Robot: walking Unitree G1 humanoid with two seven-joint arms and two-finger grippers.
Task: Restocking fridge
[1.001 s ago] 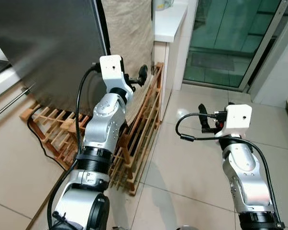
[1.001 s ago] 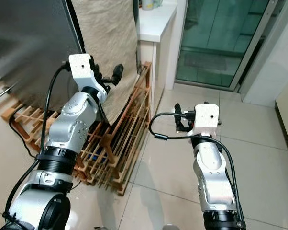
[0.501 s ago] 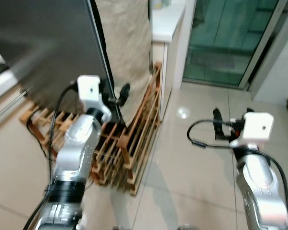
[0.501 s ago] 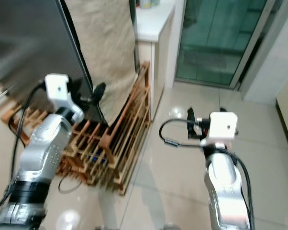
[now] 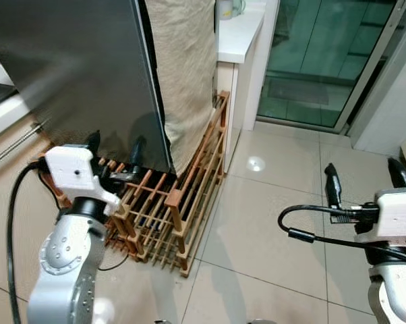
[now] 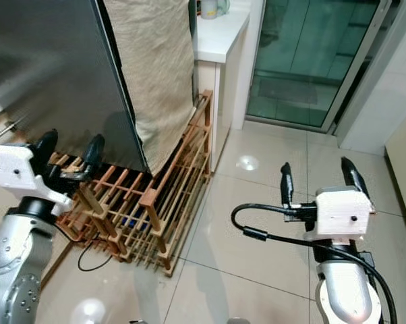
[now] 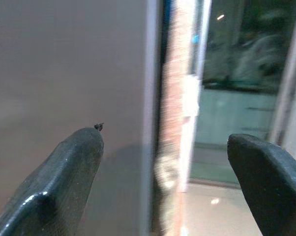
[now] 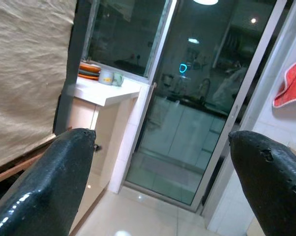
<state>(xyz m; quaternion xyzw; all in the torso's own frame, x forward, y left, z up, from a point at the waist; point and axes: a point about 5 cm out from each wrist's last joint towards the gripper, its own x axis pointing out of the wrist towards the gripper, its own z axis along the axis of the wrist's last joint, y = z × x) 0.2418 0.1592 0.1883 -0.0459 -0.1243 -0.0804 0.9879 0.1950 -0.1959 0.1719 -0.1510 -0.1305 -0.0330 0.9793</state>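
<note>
Our left end effector (image 5: 115, 152), fingers spread and empty, hovers near the fridge door (image 5: 68, 67) at far left; the right end effector (image 5: 365, 179) is spread too. We risk clipping the wooden rack (image 5: 169, 202) below, or jamming a finger at the door edge.

We count two hands, the left hand (image 5: 115, 150) near the fridge door (image 5: 75, 67) and the right hand (image 6: 316, 178), both spread open. One wooden rack (image 5: 169, 202) lies on the floor, one burlap cloth (image 5: 186, 61) hangs, one white bench (image 5: 240, 34) stands far.
</note>
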